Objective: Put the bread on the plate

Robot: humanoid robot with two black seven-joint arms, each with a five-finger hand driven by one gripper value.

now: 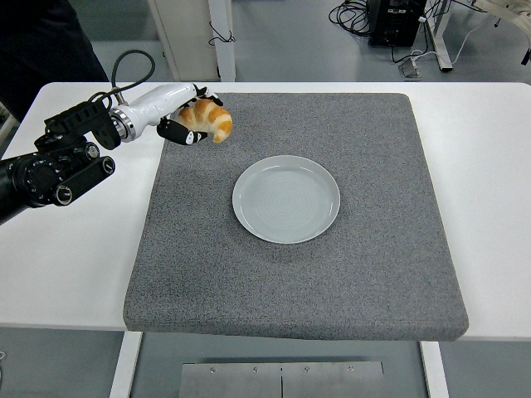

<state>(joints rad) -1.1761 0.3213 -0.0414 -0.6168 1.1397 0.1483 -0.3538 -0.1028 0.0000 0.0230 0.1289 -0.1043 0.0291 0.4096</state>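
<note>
Head view: the left hand [184, 120] reaches in from the left edge over the far left corner of the grey mat [332, 274], its fingers [184, 135] closed around the croissant [209, 120]. The bread sits in that grasp, its golden curved body sticking out to the right of the hand, and it appears to be held off the mat rather than resting on it. The black forearm lies over the bare white table [66, 265] to the left of the mat, with 1 dark cable looping above the wrist. The round pale plate [286, 199] sits empty near the middle of the mat, to the right of and nearer than the croissant, apart from it. A person in dark clothing [41, 50] stands at the far left corner.
</note>
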